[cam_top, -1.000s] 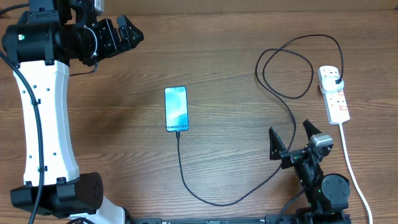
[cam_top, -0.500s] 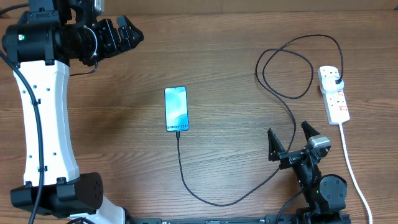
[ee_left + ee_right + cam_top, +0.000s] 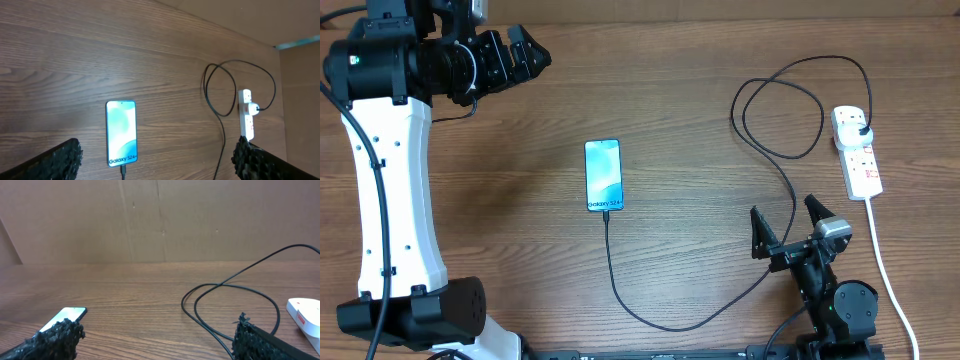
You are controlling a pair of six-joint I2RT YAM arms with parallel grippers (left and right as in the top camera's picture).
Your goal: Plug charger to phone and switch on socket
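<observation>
The bench [image 3: 500, 220] is matt brown wood with visible grain. The phone [image 3: 603, 175] screen is glossy glass, the socket [image 3: 860, 160] smooth white plastic, the charger [image 3: 608, 250] cable matt black.

one slim blue-screened smartphone [image 3: 603, 175], one thin black looped charger cable [image 3: 608, 250], one white rectangular power strip [image 3: 863, 165], one brown wooden worktop [image 3: 700, 100], two black hands: left hand [image 3: 523, 58], right hand [image 3: 783, 210].

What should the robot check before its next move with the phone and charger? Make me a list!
1. Thin black charger cable reaches the blue-screened phone at its bottom edge: ok.
2. White plug head sits in the white power strip: ok.
3. Strip switched on: cannot tell.
4. Left gripper open, empty, away from everything: ok.
5. Right gripper open, empty: ok.
</observation>
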